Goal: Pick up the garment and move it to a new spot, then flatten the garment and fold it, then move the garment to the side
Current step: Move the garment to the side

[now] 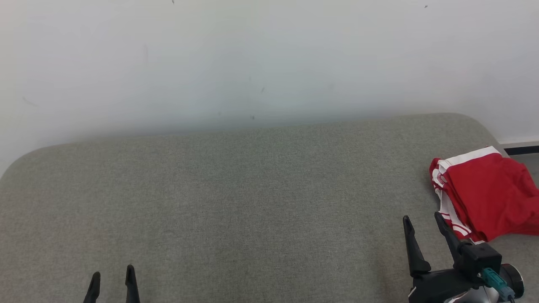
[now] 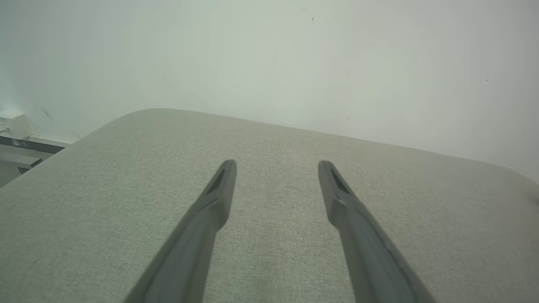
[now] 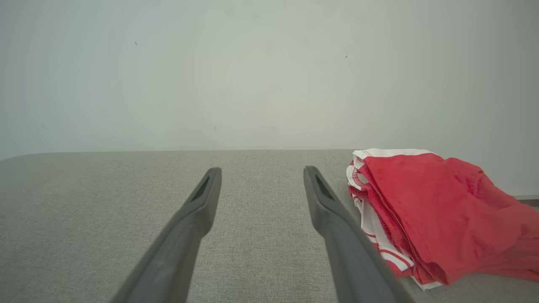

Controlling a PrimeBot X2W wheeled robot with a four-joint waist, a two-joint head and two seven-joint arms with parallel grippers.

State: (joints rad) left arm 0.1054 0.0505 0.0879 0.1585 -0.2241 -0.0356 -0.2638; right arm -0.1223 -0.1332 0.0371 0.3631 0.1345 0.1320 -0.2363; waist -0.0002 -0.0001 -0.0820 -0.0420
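The garment (image 1: 488, 193) is red with white striped trim, folded into a loose pile at the right end of the grey-green cushioned surface (image 1: 252, 189). In the right wrist view the garment (image 3: 438, 214) lies just right of my fingers. My right gripper (image 1: 422, 223) stands open a little left of the pile, touching nothing, its fingers apart with bare fabric between them (image 3: 261, 172). My left gripper (image 1: 113, 275) is open at the lower left, far from the garment, with nothing between its fingers (image 2: 276, 164).
A pale wall (image 1: 269, 63) rises directly behind the cushioned surface. The surface has rounded back corners and drops off at the right past the garment, where a dark baseboard (image 1: 522, 149) shows. A low ledge (image 2: 25, 145) sits beyond the left end.
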